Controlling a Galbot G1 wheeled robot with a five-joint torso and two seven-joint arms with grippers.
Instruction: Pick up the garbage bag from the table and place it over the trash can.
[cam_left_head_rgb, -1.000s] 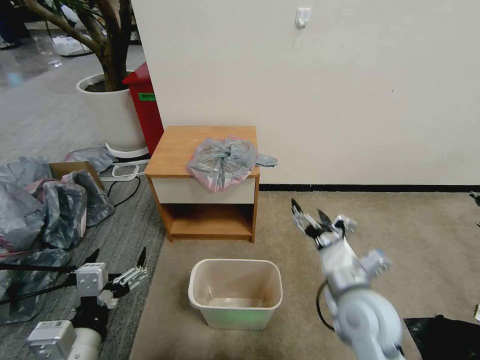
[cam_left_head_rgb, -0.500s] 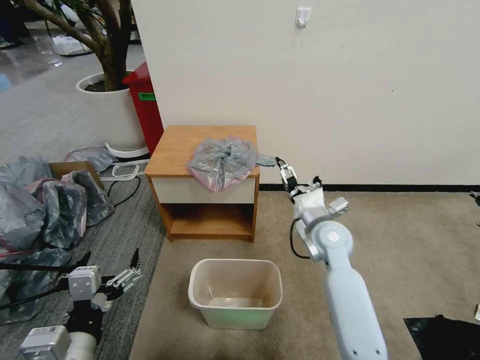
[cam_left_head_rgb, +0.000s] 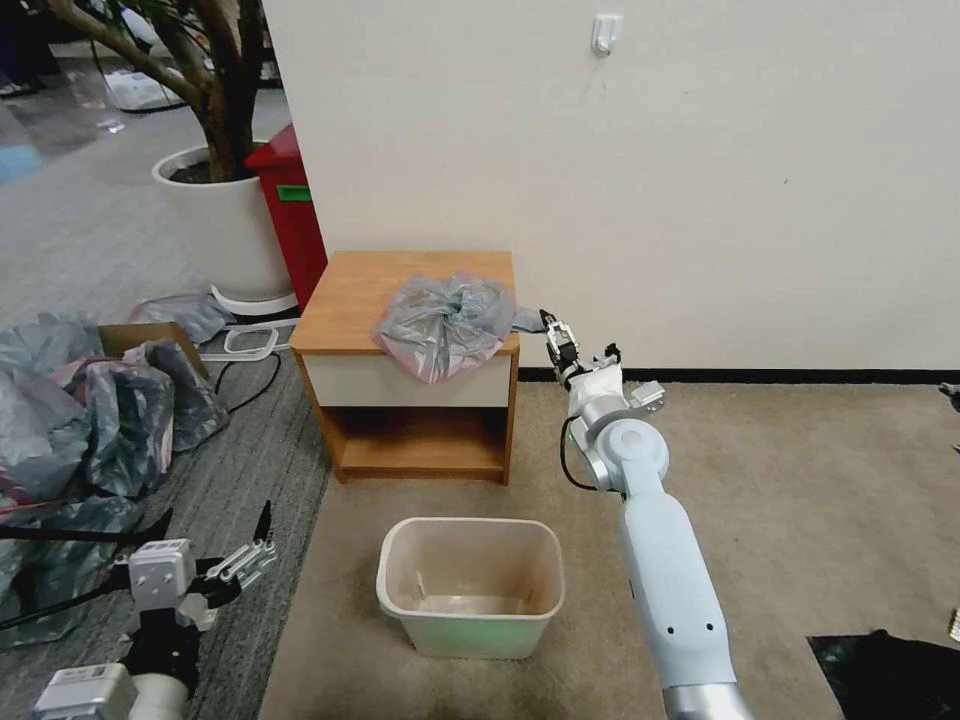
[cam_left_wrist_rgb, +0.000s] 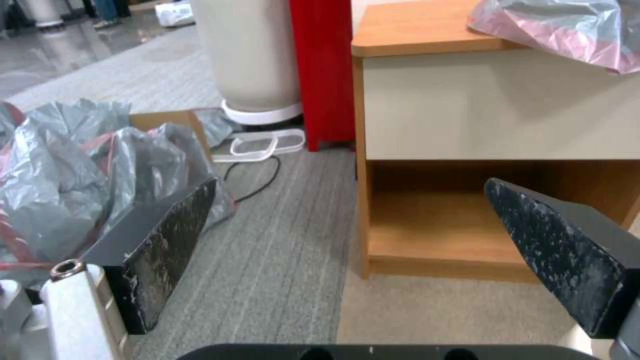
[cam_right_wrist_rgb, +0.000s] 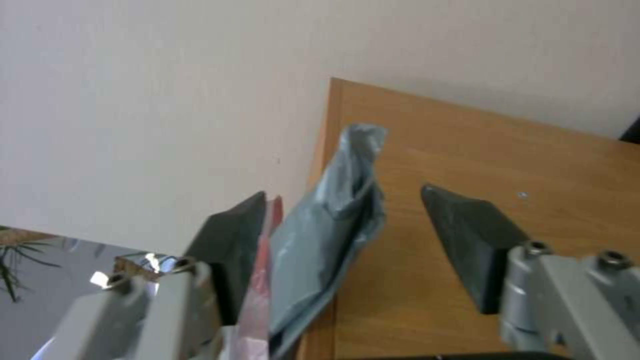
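Head view: the trash can (cam_left_head_rgb: 470, 585) stands on the beige carpet in front of the bench (cam_left_head_rgb: 350, 290), upright, with only a pale sheen on its floor and no bag over its rim. The bench's lower shelf compartment (cam_left_head_rgb: 420, 440) holds nothing that shows. The garbage bag (cam_left_head_rgb: 443, 322) lies crumpled on the bench's right front corner, its pinkish edge drooping over the white drawer front and a thin tail sticking out past the right side. The right hand (cam_left_head_rgb: 553, 338) is at that tail, just beside the bench's right edge. A second ago it was a little higher and nearer the robot, over the carpet; since then the arm has stretched forward to the bench. The left hand (cam_left_head_rgb: 215, 560) hangs low at the left over the grey carpet, fingers spread. Beside it lies a heap of grey bags (cam_left_head_rgb: 90, 410) with a cardboard box.

Left wrist view: the left hand's two dark fingers (cam_left_wrist_rgb: 167, 250) stand wide apart, facing the shelf compartment.

Right wrist view: the right hand's fingers (cam_right_wrist_rgb: 467, 240) are spread on either side of the bag's grey tail, one finger close against it, not yet pinching.
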